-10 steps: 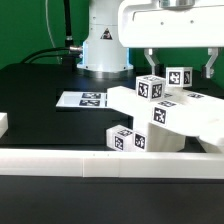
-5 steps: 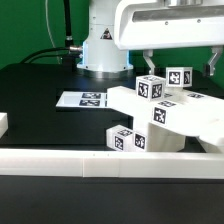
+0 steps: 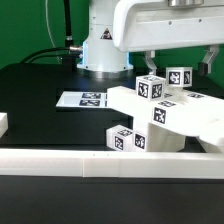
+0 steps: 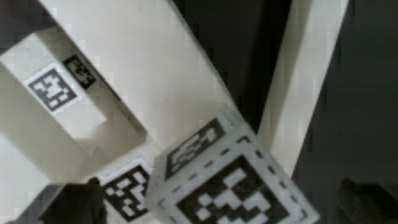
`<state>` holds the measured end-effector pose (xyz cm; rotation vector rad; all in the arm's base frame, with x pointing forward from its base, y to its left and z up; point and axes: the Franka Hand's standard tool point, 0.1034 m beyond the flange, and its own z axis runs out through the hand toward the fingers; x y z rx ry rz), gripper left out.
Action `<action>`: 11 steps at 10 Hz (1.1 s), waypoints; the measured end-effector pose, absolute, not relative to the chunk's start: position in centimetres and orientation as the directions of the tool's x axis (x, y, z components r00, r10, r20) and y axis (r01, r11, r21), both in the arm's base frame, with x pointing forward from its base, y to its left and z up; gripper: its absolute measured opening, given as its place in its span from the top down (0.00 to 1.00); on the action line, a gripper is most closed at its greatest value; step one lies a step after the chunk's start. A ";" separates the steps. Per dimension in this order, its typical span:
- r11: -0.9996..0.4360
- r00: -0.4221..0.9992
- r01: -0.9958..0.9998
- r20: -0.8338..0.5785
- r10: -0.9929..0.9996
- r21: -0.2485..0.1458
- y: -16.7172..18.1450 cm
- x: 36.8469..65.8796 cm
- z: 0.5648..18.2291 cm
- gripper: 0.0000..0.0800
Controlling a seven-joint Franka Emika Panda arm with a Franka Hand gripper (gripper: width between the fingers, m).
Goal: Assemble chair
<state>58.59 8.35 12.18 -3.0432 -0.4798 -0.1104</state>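
Hovering over chair parts (image 3: 172, 116) | fingers (image 3: 210, 66) spread wide, apart from parts | parts piled on desk (image 3: 40, 92) beside marker board (image 3: 85, 99)

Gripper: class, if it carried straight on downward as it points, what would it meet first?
Most likely the tagged cube atop the chair parts, sitting just below the open gripper; depth is unclear, so this is a judgement.

**Chair parts: one heap, exterior view's right**

White blocky plastic chair parts (image 3: 170, 118) lie piled on the black counter (image 3: 45, 125), touching and overlapping. Two small white cube-shaped pieces (image 3: 150, 87) with black-and-white square tags sit highest, side by side. A flat white panel (image 3: 125, 97) slopes out toward the exterior view's right. A low tagged white block (image 3: 127, 139) lies in front. Wrist view: a tagged white face (image 4: 214, 180) close up, blurred.
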 end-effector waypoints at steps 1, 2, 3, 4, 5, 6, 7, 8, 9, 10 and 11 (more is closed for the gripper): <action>-0.930 0.929 0.365 0.081 0.361 -0.040 8.4 58.6 12.2 0.19; -0.883 0.881 0.468 0.088 0.465 -0.020 8.4 58.6 12.1 0.19; -0.861 0.858 0.509 0.092 0.506 -0.014 8.4 58.6 12.1 0.19; -0.847 0.844 0.531 0.094 0.528 -0.010 8.4 58.7 12.1 0.19; -0.848 0.844 0.531 0.094 0.527 -0.010 8.4 58.7 12.1 0.33; -0.849 0.845 0.529 0.094 0.526 -0.011 8.4 58.7 12.1 0.33; -0.849 0.846 0.529 0.094 0.525 -0.011 8.4 58.7 12.1 0.56; -0.854 0.851 0.519 0.094 0.516 -0.012 8.4 58.7 12.1 0.64; -0.863 0.860 0.504 0.094 0.501 -0.014 8.4 58.7 12.1 0.64; -0.864 0.860 0.504 0.094 0.501 -0.014 8.4 58.7 12.1 0.64; -0.874 0.871 0.485 0.095 0.482 -0.018 8.4 58.7 12.1 0.64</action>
